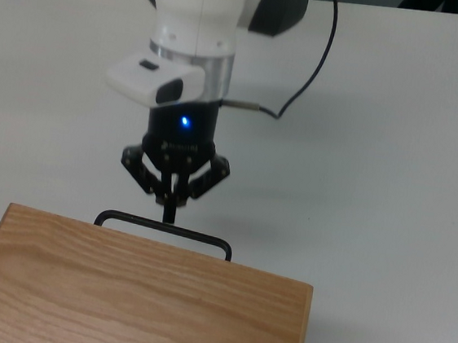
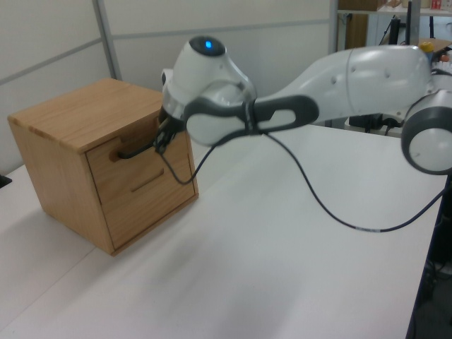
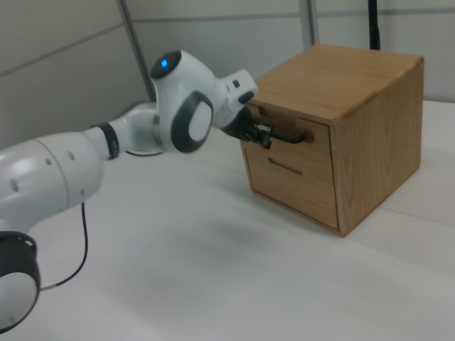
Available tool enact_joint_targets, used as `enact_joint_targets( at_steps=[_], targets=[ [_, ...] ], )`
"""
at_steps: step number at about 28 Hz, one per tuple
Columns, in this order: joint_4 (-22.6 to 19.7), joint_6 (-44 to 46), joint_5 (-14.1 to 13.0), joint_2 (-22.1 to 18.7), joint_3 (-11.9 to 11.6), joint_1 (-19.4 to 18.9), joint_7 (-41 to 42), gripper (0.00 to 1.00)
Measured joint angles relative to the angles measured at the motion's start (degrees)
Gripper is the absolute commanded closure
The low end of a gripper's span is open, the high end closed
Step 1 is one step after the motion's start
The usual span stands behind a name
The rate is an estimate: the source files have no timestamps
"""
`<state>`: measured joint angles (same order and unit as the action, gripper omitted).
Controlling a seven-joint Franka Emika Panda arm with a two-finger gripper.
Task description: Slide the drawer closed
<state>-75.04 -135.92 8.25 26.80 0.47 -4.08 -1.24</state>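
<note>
The drawer [image 2: 126, 171] sits pushed into the wooden cabinet [image 1: 141, 302], its front panel [image 3: 318, 144] flush with the cabinet face. In the top view only its black bar handle [image 1: 164, 231] sticks out past the cabinet top. My gripper [image 1: 169, 207] is just in front of the middle of the handle [image 2: 133, 150], fingers shut together with nothing between them. In the right view the gripper [image 3: 264, 135] is at the middle of the handle [image 3: 290, 136]. I cannot tell whether the fingertips touch the bar.
The cabinet stands on a white table [image 1: 392, 180]. A second drawer front with a slot handle [image 3: 283, 168] lies below the first. A black cable [image 2: 318, 205] hangs from the arm down to the table. Grey wall panels [image 2: 63, 42] rise behind the cabinet.
</note>
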Motion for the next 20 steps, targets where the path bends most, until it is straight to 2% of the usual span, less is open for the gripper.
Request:
enact_joint_targets(
  at_steps=[7, 20],
  targets=[
    [0.5, 18.4, -0.4, -7.5, 0.3, -0.1, 0.0, 1.0],
    [0.7, 44.1, -5.0, -18.7, 0.4, -0.2, 0.0, 1.0]
  ],
)
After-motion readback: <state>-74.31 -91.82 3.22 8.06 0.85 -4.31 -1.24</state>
